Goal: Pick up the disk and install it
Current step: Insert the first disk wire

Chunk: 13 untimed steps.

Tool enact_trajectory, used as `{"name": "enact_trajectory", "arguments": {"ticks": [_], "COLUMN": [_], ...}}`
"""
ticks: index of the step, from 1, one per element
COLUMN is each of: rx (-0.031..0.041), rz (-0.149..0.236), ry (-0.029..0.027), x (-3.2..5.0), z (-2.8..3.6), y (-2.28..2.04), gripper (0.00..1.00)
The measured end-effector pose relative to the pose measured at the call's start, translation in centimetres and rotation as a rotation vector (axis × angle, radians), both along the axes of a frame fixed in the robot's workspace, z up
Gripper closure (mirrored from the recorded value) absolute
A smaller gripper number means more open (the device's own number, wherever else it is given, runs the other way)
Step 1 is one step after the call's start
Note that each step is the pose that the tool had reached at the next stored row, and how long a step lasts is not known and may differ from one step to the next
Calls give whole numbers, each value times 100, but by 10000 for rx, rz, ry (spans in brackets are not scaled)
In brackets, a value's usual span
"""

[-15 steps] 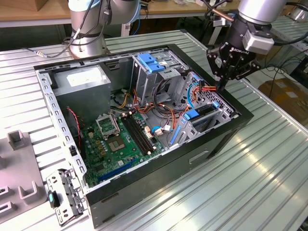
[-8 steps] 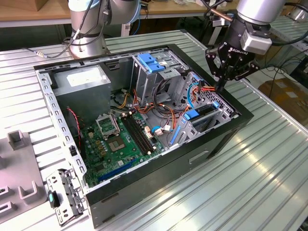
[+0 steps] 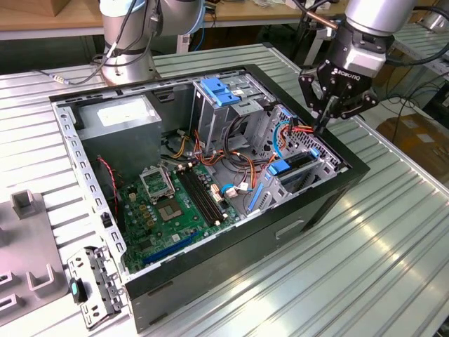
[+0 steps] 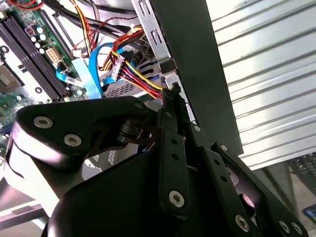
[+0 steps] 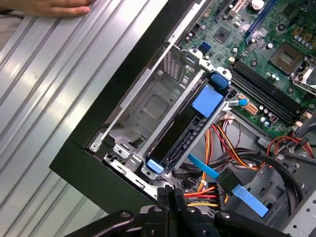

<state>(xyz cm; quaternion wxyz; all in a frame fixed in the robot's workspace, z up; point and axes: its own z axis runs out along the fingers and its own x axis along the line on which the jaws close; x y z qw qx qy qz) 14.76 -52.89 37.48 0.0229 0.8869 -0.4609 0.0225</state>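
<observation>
Fingers [image 4: 168, 101] were nearly closed at their tips, most likely on a cable. They hung just above the end of the drive cage [image 5: 148, 106] where the bundle of red, yellow and orange cables [image 5: 217, 148] comes in.

The disk [image 5: 180, 136] stood on edge in a slot of that cage, with a blue rail end at each end and a blue tab near one end. I judged it to be in its bay already. The cage sits against the wall of the computer case [image 3: 210, 281] on the exterior view's right, and the motherboard [image 3: 168, 203] lies further inside. The case rests on the ribbed metal worktop [image 3: 351, 281], and a person's hand [image 5: 59, 7] lay on the worktop well away from the case.

Judgement for the step in hand, seating the disk:
- Any push should land squarely on the disk's exposed edge, not on the cables.
- It should run straight along the slot so that both rails go home evenly.
- Whether the rails had latched could not be told.
</observation>
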Motion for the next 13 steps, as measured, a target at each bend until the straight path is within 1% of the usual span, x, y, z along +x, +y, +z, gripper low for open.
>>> {"name": "enact_trajectory", "arguments": {"ticks": [5,6,12,13], "rx": [1,1,1,1], "rz": [-802,-1028,-1975,-2297], "ry": [0,0,0,0], "x": [0,0,0,0], "z": [0,0,-1,-2], "y": [0,0,0,0], "gripper": [84,84,84,84]}}
